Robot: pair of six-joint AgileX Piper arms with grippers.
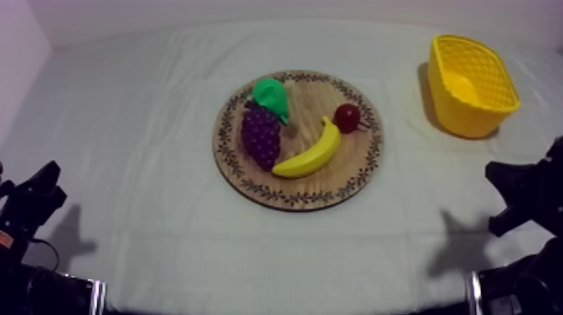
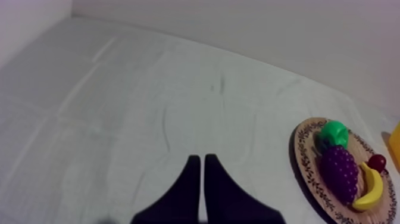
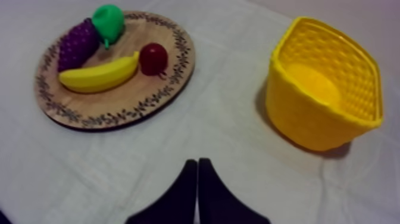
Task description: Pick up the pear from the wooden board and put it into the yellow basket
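Observation:
The green pear [image 1: 271, 97] lies at the far left of the round wooden board [image 1: 352, 180], touching the purple grapes [image 1: 261, 135]. A banana [image 1: 308, 153] and a small red fruit [image 1: 347, 117] share the board. The yellow basket [image 1: 471, 84] stands upright at the far right, with nothing in it. My left gripper [image 1: 38, 197] rests low at the left, far from the board; its fingers [image 2: 191, 179] lie together, shut on nothing. My right gripper [image 1: 515, 197] hangs well above the table at the right, its fingers [image 3: 189, 179] shut too, with the pear [image 3: 108, 21] and basket [image 3: 321, 89] ahead.
Grey-white cloth [image 1: 167, 109] covers the table all round the board, with bare stretches left of it and between board and basket. A pale wall [image 2: 238, 24] runs along the table's far edge.

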